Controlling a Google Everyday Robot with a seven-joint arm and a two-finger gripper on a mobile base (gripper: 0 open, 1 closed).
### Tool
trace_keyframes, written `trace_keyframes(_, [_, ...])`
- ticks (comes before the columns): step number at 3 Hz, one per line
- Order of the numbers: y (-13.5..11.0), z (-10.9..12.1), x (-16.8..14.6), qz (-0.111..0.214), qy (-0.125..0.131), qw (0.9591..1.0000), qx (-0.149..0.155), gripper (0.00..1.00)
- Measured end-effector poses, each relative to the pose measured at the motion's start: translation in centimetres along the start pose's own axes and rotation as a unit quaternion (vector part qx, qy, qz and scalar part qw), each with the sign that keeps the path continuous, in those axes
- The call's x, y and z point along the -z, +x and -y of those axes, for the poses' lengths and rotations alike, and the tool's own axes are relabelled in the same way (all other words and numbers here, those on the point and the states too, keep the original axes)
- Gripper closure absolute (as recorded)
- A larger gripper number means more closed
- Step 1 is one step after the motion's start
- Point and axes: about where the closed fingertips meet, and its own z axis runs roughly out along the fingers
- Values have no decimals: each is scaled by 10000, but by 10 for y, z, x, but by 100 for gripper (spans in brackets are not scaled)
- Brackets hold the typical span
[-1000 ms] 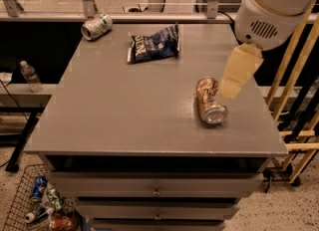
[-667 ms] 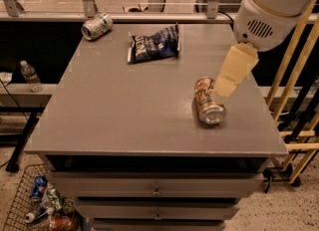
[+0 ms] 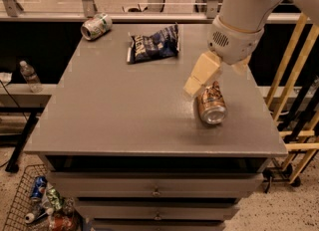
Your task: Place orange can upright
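1. The gripper hangs released, jaws apart, just above the table.
2. The orange can lies on its side directly below it, its far end just below the jaws.
3. A chip bag lies well beyond it to the left, and a white and green can farther still.

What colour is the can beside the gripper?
Camera view: the can is shiny copper-orange, silver at its end; the gripper is above it.
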Motion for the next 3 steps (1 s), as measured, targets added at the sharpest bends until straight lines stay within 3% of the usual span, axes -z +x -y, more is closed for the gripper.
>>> trace_keyframes(1, [-9, 8, -17, -214, 129, 9963, -816, 0])
trace_keyframes(2, [-18, 21, -30, -371, 177, 9872, -1539, 0])
trace_keyframes(3, [-21, 34, -41, -450, 145, 9781, -2028, 0])
